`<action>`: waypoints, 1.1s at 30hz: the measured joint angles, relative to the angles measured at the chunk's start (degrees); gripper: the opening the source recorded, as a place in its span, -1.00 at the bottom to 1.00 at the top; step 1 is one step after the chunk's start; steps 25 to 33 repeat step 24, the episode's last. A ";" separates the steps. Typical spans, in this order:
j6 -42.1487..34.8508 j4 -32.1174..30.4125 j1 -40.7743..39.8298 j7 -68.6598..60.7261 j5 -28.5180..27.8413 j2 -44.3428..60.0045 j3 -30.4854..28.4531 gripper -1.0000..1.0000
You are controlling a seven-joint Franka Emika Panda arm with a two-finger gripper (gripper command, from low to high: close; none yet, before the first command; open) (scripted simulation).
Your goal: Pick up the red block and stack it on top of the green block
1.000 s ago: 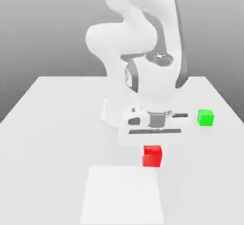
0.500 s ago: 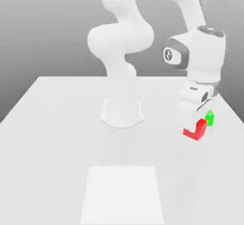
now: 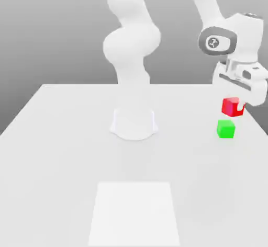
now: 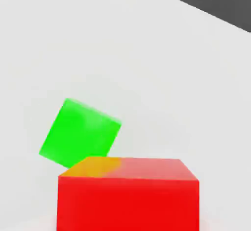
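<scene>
The red block (image 3: 231, 106) hangs in the air at the exterior view's right, with my gripper (image 3: 235, 104) shut on it. Just below it the green block (image 3: 225, 128) rests on the white table (image 3: 63, 136), a small gap between the two. In the hand view the red block (image 4: 128, 196) is close up, and the green block (image 4: 78, 133) lies beyond it on the table, partly behind the red block's edge.
The arm's white base (image 3: 134, 123) stands mid-table. A lighter square patch (image 3: 135, 212) lies on the table toward the front. The table's right edge runs close to the green block.
The red block has been lifted off the table and carried to the exterior view's right. Half a second ago it hung low beside the green block; now it is higher, above it.
</scene>
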 joint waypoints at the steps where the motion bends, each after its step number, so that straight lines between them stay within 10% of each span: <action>1: 1.02 0.09 0.00 0.02 -0.75 1.12 0.43 -1.00; 8: 12.01 0.42 -2.29 7.79 -12.65 13.00 0.22 -1.00; 9: 13.66 0.44 -1.91 9.60 -15.26 14.84 -0.77 1.00; 33: 2.22 0.11 3.21 1.33 -3.38 2.45 -2.80 1.00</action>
